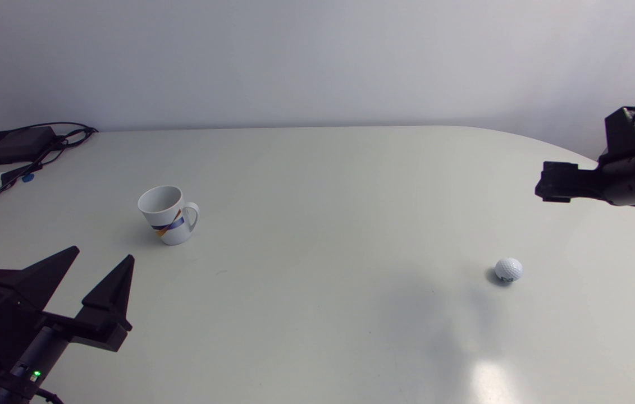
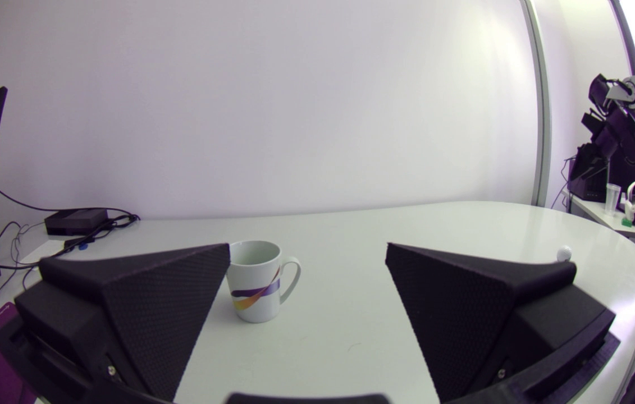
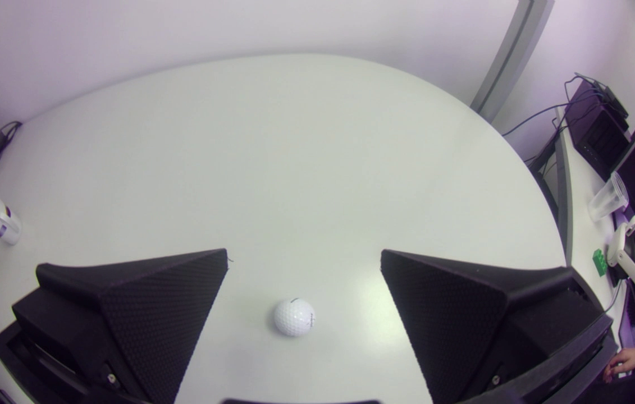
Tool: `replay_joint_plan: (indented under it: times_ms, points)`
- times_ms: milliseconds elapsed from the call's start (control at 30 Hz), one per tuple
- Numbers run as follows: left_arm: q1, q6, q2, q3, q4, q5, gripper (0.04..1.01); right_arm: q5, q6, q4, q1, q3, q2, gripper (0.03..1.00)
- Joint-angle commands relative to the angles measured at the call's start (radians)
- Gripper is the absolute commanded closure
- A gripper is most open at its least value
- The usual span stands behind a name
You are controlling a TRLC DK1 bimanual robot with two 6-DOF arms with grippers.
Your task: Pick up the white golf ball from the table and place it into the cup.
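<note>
A pale grey-white counter (image 1: 317, 168) with a rounded far corner runs up to a plain white wall. In the head view, a white mug (image 1: 168, 216) with a blue and orange stripe stands upright at about 9 o'clock from the counter's middle. Its mouth faces up and its handle is turned toward 3 o'clock. The white golf ball (image 1: 508, 269) rests on the counter at about 4 o'clock from the middle, well apart from the mug, with a small dark mark on its side.

The left claw (image 1: 103, 252) sits at the 8 o'clock corner, its two wedge fingers spread wide and pointing toward 12 o'clock, holding nothing. In the left wrist view, the mug (image 2: 258, 280) stands ahead of the left claw (image 2: 307, 247), its rim partly hidden by one finger's tip. The golf ball (image 2: 563, 253) shows small and far, just over the other finger.

The right arm comes in at 3 o'clock, its black right claw (image 1: 558, 182) at about 1 o'clock from the ball and clear of it. In the right wrist view, the right claw (image 3: 304, 253) is spread wide and empty. The golf ball (image 3: 294, 317) lies on the counter in the gap between its fingers, touching neither. The mug (image 3: 1, 220) is far off beyond one finger.

A black box (image 1: 8, 145) with cables (image 1: 42, 157) lies at the counter's 10 o'clock corner.
</note>
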Motion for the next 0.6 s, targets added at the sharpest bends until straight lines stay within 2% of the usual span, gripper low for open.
replay_joint_plan:
  times_ms: [0, 67, 167, 300, 400, 567]
  points:
    - [-0.006, 0.016, -0.016, -0.021, 0.002, 0.000, 0.052, 0.003, -0.049, -0.031, -0.021, 0.044, 0.089, 0.074]
    - [-0.010, 0.016, -0.016, -0.021, 0.000, 0.000, 0.052, -0.008, -0.054, -0.035, -0.029, 0.055, 0.132, 0.074]
    - [-0.013, 0.016, -0.015, -0.019, 0.000, 0.000, 0.054, -0.059, -0.069, -0.074, -0.042, 0.067, 0.183, 0.074]
    - [-0.016, 0.040, -0.013, -0.019, -0.003, 0.000, 0.087, -0.088, -0.110, -0.075, -0.038, 0.033, 0.207, 0.074]
    - [-0.004, 0.043, -0.012, -0.019, -0.008, -0.001, 0.087, -0.137, -0.112, -0.078, -0.038, 0.018, 0.244, 0.075]
    - [-0.022, 0.043, -0.006, -0.016, -0.018, -0.001, 0.089, -0.137, -0.123, -0.069, -0.027, -0.016, 0.302, 0.075]
